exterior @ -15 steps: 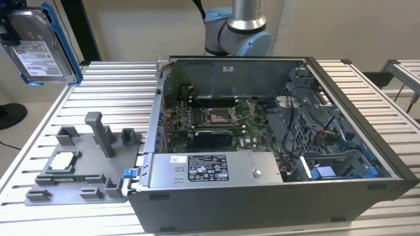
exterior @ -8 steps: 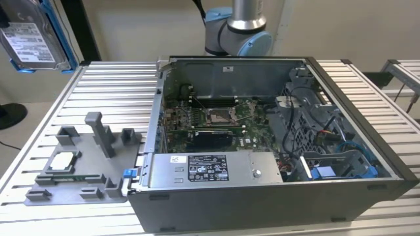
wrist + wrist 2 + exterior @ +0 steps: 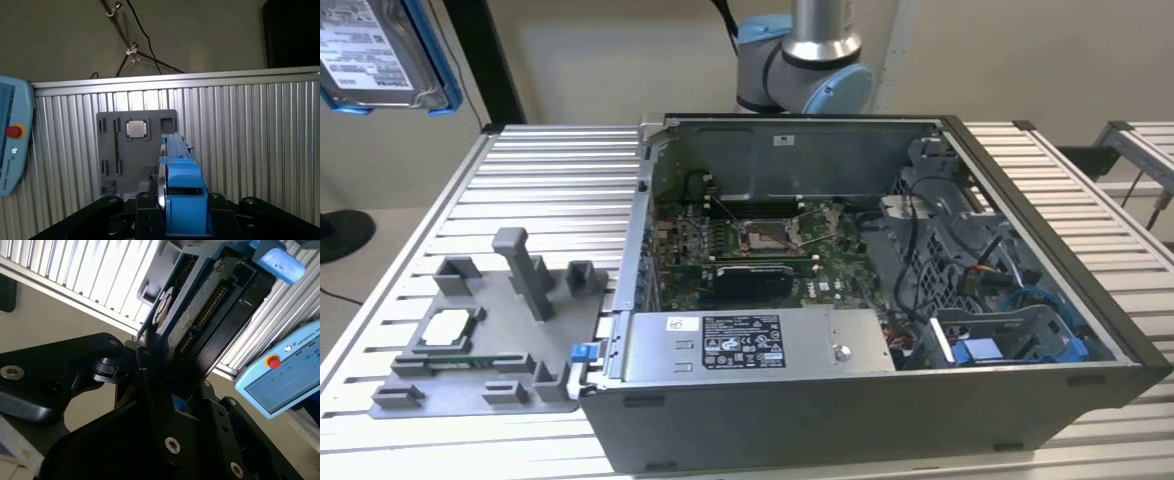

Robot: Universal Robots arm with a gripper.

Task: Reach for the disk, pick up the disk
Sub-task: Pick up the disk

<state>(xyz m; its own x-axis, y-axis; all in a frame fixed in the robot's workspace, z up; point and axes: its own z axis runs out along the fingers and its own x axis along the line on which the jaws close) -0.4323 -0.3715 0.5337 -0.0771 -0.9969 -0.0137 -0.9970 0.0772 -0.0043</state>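
Exterior view: the disk (image 3: 376, 50) hangs in the air at the exterior view's far left, above the level of the slatted table (image 3: 547, 170), so I judge that both the reach and the pick-up are done and nothing is left. The silver-grey face and white label show, with the blue bracket along its edges. The open computer case (image 3: 854, 300) sits mid-table, with the grey fixture tray (image 3: 480, 340) and its white-topped chip (image 3: 447, 328) just beside the case on the exterior view's left. The arm (image 3: 801, 55) stands far behind the case. First wrist view: the gripper (image 3: 181, 202) is clenched on the disk, a black finger pressed on each side. The disk is seen edge-on as thin metal in the blue frame, and the tray and chip look well apart beyond it. Second wrist view: the disk runs edge-on out of the dark jaws, with the circuit-board side and a connector row visible. A teach pendant (image 3: 285, 375) is nearby.
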